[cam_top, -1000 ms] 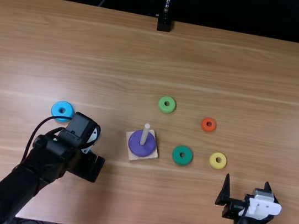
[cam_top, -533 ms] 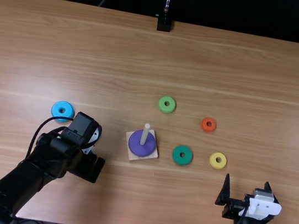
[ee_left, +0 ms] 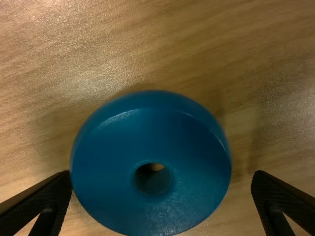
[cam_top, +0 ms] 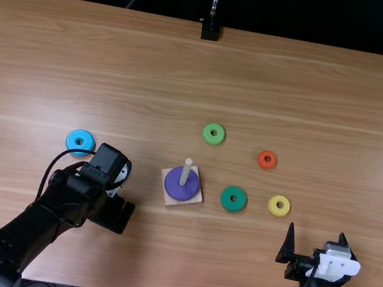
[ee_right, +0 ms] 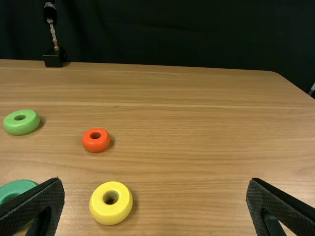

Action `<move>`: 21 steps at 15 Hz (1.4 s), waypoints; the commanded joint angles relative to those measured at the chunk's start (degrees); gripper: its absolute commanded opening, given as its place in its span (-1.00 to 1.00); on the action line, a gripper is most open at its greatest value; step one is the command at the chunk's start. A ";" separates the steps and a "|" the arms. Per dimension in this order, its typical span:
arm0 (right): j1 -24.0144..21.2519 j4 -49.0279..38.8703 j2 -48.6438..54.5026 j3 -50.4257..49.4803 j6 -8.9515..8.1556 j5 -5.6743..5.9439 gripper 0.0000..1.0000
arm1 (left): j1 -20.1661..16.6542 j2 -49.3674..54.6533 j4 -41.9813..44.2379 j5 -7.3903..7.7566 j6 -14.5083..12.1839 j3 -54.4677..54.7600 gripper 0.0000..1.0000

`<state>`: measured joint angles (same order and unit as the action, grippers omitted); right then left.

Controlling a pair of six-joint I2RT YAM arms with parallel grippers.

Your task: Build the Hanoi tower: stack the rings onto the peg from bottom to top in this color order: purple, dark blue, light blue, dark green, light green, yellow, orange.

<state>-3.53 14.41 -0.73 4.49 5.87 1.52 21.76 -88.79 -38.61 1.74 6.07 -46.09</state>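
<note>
My left gripper point(cam_top: 113, 214) is low over the table, left of the wooden base point(cam_top: 196, 198). In the left wrist view, the left gripper point(ee_left: 162, 189) is open around a dark blue ring point(ee_left: 118, 162), one finger at its edge, the other apart. The purple ring point(cam_top: 180, 190) lies on the base around the peg point(cam_top: 186, 173). Light blue ring point(cam_top: 75, 135) rests at far left, dark green ring point(cam_top: 226, 204) right of the base, light green ring point(cam_top: 208, 138) behind. Yellow ring point(cam_top: 272, 210) and orange ring point(cam_top: 266, 165) are farther right. My right gripper point(cam_top: 314, 244) stands open; so too the right gripper point(ee_right: 155, 189) in its wrist view.
A black stand point(cam_top: 211, 30) is at the table's far edge. The left forearm point(cam_top: 28, 238) crosses the table's near left part. Bare wood point(cam_top: 351, 123) spreads behind and right of the orange ring.
The left forearm has shifted slightly toward the view's right and far edge, while its gripper stays almost in place. The right arm and the visible rings have not moved.
</note>
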 commanded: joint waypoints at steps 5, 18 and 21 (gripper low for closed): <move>-0.34 3.79 0.73 -3.61 -0.07 0.80 1.00 | 0.04 -1.38 0.33 1.11 -0.26 -0.32 0.14; -0.43 3.79 0.73 -3.61 -0.07 0.80 1.00 | -0.40 -1.56 -15.81 3.96 -0.05 -19.92 -1.00; -0.43 3.79 0.73 -3.61 -0.07 0.80 1.00 | -0.40 -4.19 -25.94 4.06 0.05 -30.56 -1.00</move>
<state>-3.53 14.41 -0.73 4.49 5.89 1.50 21.69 -91.68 -64.69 4.97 6.17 -74.46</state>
